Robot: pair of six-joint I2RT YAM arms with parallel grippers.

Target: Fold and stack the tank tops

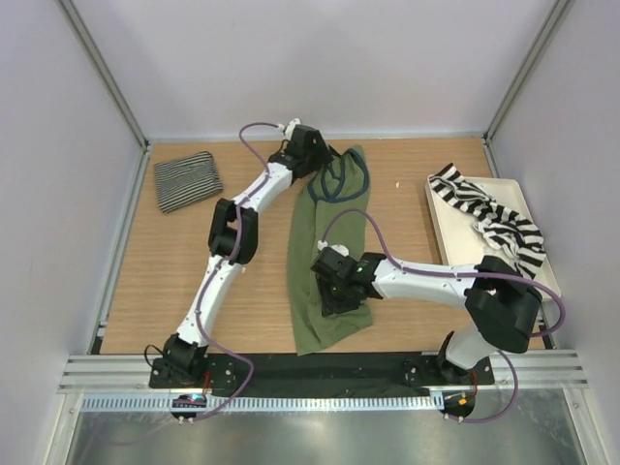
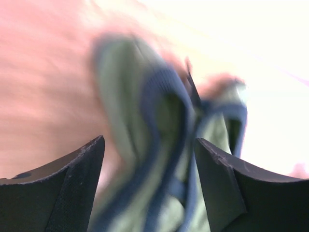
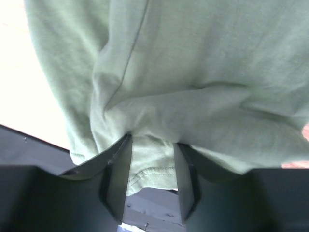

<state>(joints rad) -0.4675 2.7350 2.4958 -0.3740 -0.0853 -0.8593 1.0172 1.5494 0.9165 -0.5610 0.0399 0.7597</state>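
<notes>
Progress is judged at about one garment in three. The pinstriped tank top [image 1: 187, 181] lies folded into a compact rectangle at the far left of the table [image 1: 194, 281]. The olive green tank top [image 1: 308, 242] lies stretched out lengthwise at the centre, apparently narrowed into a long strip, with no crosswise fold made yet. The broad-striped tank top [image 1: 494, 221] sits crumpled on the cream tray [image 1: 455, 247] at the right, unfolded. No stack exists yet. The left gripper [image 2: 149, 142] is at the far, neckline end of the olive top. Its fingers are spread wide, with the navy-edged straps lying between them but not clamped. The right gripper [image 3: 152, 140] is at the near hem. Its fingers stand a narrow gap apart with the hem in that gap, and cloth puckers at the tips. They do not pinch the hem. The left wrist view is heavily blurred, so strap layering is unreadable. In the top view the right wrist covers part of the lower cloth, which hides the exact layer count there.
</notes>
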